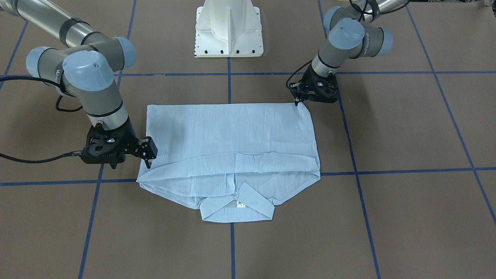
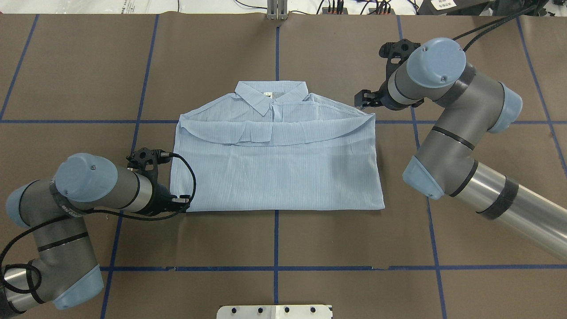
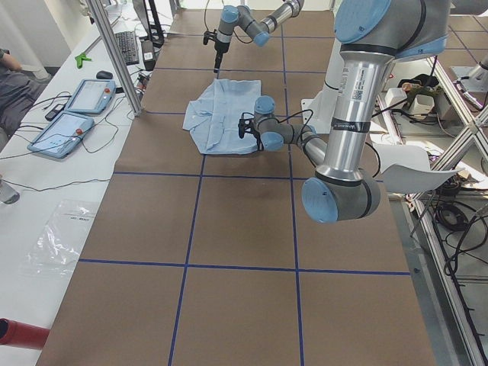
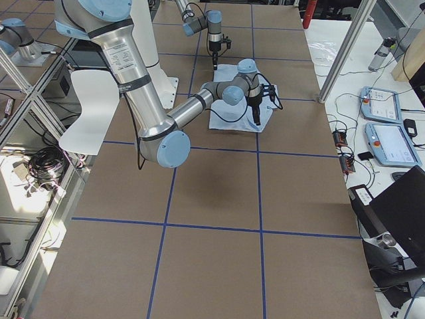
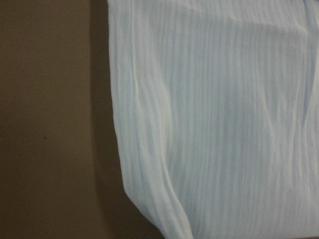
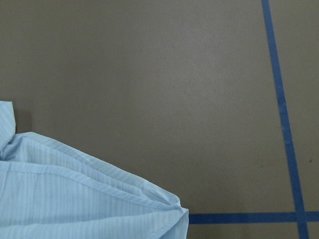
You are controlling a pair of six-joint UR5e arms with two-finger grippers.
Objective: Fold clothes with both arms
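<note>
The pale blue striped shirt (image 1: 232,135) (image 2: 274,168) lies flat on the brown table, folded in half. Its collar (image 2: 270,93) is on the side far from the robot, and the hem lies across the shoulders. My left gripper (image 1: 297,102) (image 2: 180,201) sits low at the shirt's near left corner, its tips at the cloth edge. It is shut. The left wrist view is mostly filled by shirt cloth (image 5: 224,124) seen from close up. My right gripper (image 1: 148,159) (image 2: 361,100) hangs open just beside the far right shoulder edge, holding nothing. The right wrist view shows that shirt corner (image 6: 75,199).
The white mounting pedestal (image 1: 228,31) stands at the robot's side of the table. Blue tape lines (image 2: 277,268) grid the brown surface. A side bench with two tablets (image 3: 76,114) runs past the far edge, and a white chair (image 3: 412,171) stands behind the robot.
</note>
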